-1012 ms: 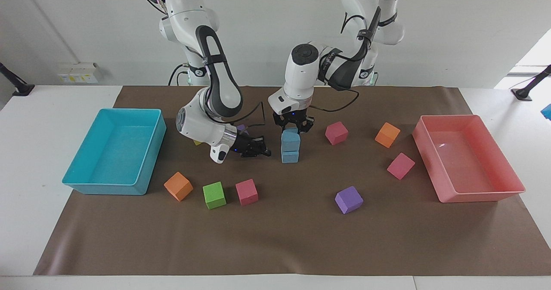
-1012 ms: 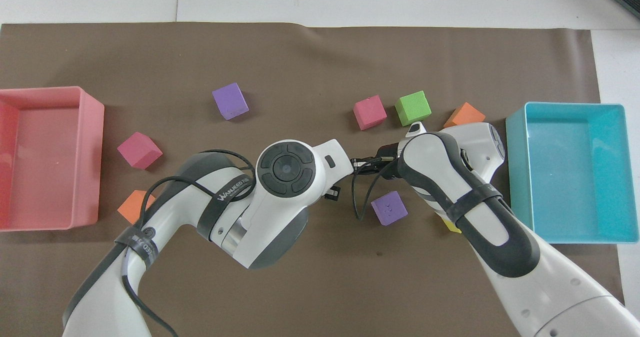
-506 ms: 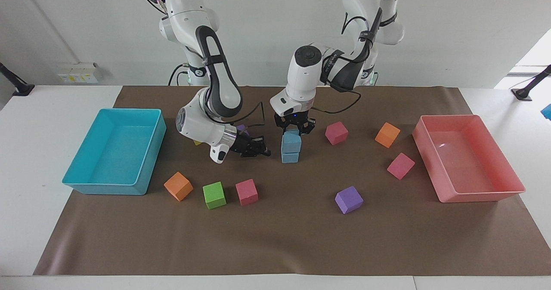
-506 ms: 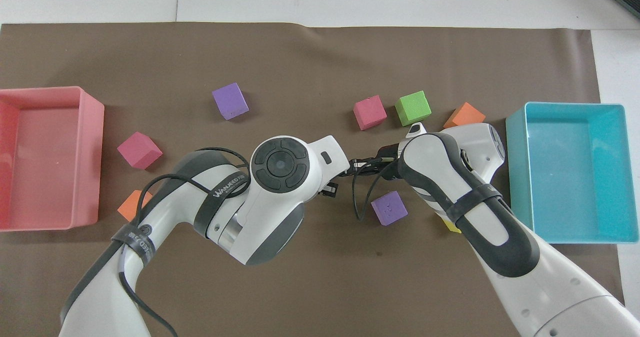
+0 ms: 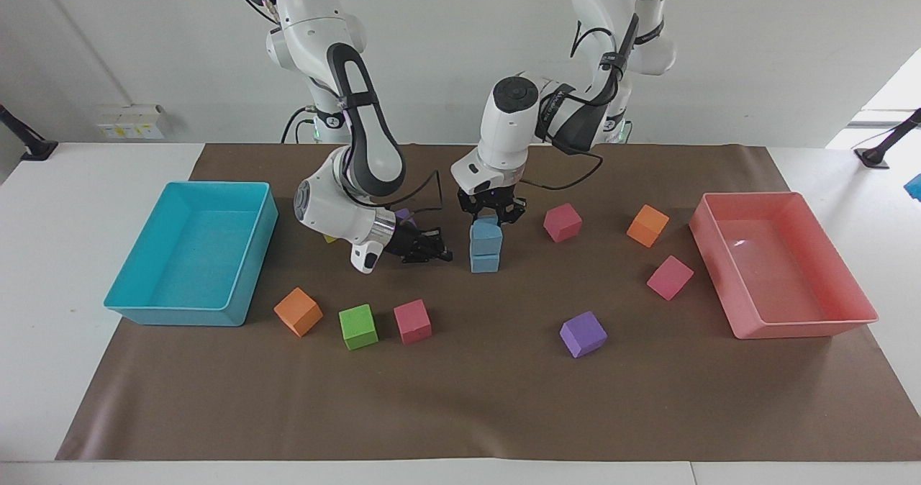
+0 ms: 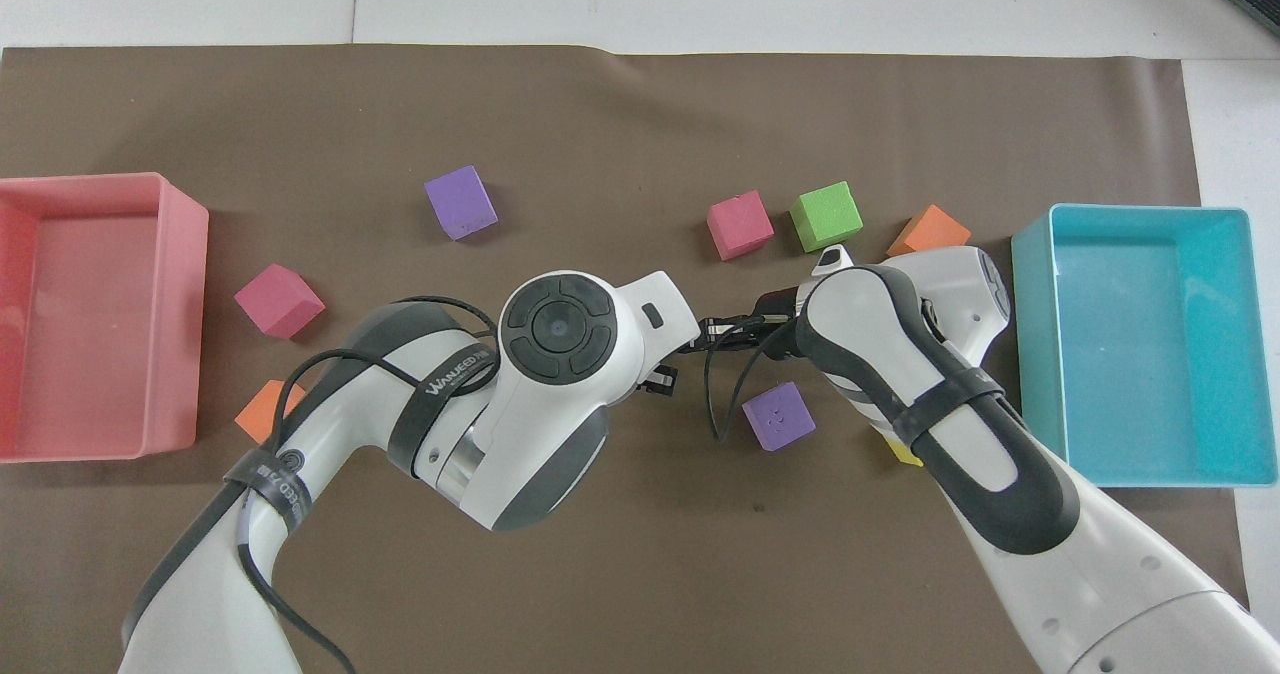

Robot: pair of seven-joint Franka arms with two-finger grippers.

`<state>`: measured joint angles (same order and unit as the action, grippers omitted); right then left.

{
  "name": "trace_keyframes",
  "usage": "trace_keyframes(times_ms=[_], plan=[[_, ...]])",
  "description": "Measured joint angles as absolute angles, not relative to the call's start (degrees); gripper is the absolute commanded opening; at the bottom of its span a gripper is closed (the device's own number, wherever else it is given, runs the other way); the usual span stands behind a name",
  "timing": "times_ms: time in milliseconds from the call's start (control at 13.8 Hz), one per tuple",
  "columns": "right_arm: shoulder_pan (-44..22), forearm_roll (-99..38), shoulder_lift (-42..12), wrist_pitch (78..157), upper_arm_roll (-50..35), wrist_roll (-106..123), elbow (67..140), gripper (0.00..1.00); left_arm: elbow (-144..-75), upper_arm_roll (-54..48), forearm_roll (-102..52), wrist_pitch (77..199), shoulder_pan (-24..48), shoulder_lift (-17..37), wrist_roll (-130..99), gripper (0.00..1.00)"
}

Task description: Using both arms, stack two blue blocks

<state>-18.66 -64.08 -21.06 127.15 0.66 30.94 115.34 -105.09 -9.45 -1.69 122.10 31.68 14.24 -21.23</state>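
Observation:
Two sky-blue blocks stand stacked mid-table, the upper blue block [image 5: 486, 235] resting on the lower blue block [image 5: 485, 262]. My left gripper [image 5: 491, 215] hangs straight down over the stack, its fingers spread apart at the upper block's top edges. My right gripper [image 5: 434, 251] lies low and level beside the stack, toward the right arm's end, with a small gap to the blocks. In the overhead view the left arm's wrist hides the stack, and the right gripper [image 6: 718, 331] shows between the two arms.
A turquoise tray [image 5: 180, 316] sits at the right arm's end and a pink tray [image 5: 791, 323] at the left arm's end. Loose cubes lie around: orange [image 5: 298, 311], green [image 5: 358, 326], pink [image 5: 412, 321], purple [image 5: 583, 334], pink [image 5: 670, 277], orange [image 5: 647, 225], pink [image 5: 562, 222].
My left gripper is still at the upper blue block, which stays on the lower one. The right arm has barely moved.

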Motion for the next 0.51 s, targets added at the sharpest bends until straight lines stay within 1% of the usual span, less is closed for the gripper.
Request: trace_keyframes(times_ms=[145, 506], plan=[[-18.7, -64.1, -21.1, 127.2, 0.7, 30.9, 115.3, 0.0, -105.2, -9.5, -1.7, 122.1, 31.7, 14.2, -21.2, 0.32], [-18.7, -64.1, -21.1, 127.2, 0.7, 30.9, 115.3, 0.0, -105.3, -9.5, -1.8, 122.1, 31.7, 14.2, -21.2, 0.41]])
